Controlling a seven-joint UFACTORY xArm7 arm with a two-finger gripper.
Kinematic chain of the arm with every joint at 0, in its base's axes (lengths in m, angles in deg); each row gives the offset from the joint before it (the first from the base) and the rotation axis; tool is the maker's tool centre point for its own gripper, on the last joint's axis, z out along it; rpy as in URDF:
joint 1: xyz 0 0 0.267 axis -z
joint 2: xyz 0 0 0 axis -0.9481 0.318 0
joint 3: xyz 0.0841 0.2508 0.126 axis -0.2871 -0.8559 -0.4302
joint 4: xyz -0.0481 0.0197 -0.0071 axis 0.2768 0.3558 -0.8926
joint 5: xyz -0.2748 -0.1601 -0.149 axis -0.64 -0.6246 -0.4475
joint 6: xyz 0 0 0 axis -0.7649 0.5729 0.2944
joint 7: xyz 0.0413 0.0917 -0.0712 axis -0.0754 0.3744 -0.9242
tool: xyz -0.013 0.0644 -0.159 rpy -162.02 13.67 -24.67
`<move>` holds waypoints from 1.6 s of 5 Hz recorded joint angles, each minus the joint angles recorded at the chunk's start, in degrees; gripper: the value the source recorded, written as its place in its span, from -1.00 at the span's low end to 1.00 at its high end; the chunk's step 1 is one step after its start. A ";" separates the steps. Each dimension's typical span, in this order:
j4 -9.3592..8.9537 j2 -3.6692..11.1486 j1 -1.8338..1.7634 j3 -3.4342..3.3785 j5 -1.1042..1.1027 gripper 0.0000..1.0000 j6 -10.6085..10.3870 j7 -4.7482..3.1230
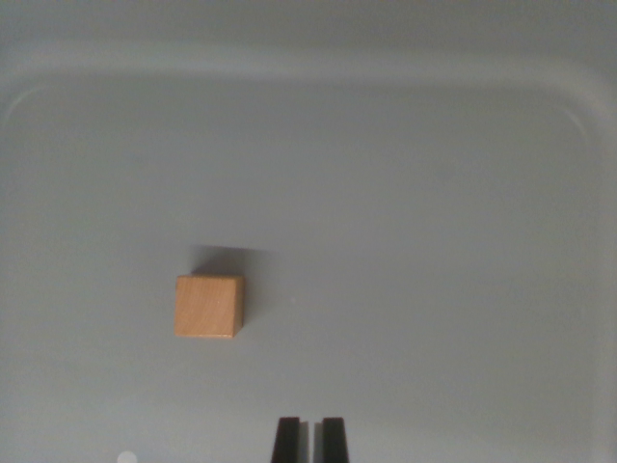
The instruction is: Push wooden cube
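Observation:
A light wooden cube (207, 306) rests on the grey floor of a shallow tray, left of centre in the wrist view. My gripper (308, 436) pokes in at the bottom edge, its two black fingertips nearly together with only a thin slit between them and nothing held. The cube lies above and to the wrist view's left of the fingertips, clearly apart from them.
The grey tray (318, 68) has a raised rounded rim along the top and both sides. A small white spot (126, 457) shows at the bottom left.

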 joint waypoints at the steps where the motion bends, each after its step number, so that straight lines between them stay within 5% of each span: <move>1: -1.70 0.62 -0.30 -0.25 -0.01 -1.00 -1.96 0.56; 8: -7.66 2.79 -1.36 -1.11 -0.04 -1.00 -8.83 2.51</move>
